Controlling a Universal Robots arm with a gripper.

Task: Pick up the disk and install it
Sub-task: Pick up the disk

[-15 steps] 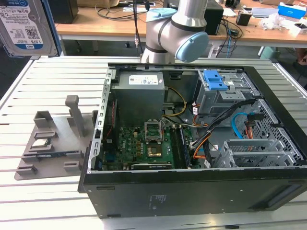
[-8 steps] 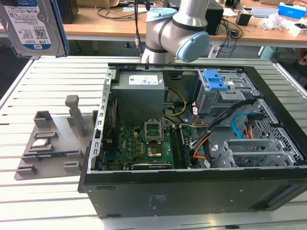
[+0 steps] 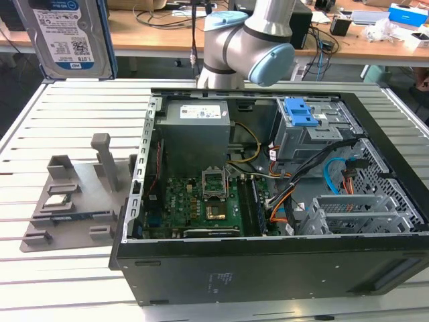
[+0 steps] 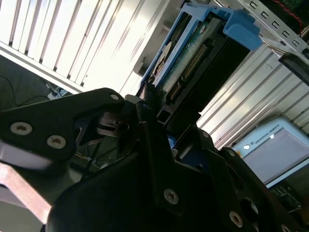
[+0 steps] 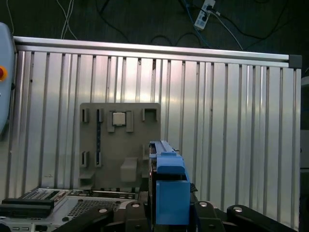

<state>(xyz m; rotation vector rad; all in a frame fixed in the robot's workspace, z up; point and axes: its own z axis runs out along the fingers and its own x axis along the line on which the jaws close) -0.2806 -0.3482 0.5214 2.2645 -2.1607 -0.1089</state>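
The disk [image 3: 64, 33] hangs high at the exterior view's top left, above the slatted table, its white-and-blue label facing the camera and a blue bracket along its edge. In the second wrist view the disk [image 4: 193, 53] shows its connector end, and my gripper [image 4: 154, 108] is shut on it with black fingers [image 4: 159, 159] on both sides. Seen in the first wrist view, the disk [image 5: 168, 183] stands edge-on, with my gripper [image 5: 169, 215] clamped around it. The grey drive cage [image 3: 305, 127] with a blue tab sits inside the open computer case [image 3: 268, 268], towards its back.
A grey fixture plate [image 3: 74, 194] with upright posts and a small chip lies on the slatted aluminium table [image 3: 80, 282], at the exterior view's left of the case. The same fixture plate [image 5: 120, 140] lies to the left of the disk in the first wrist view. Orange and blue cables [image 3: 335, 178] run beside the cage.
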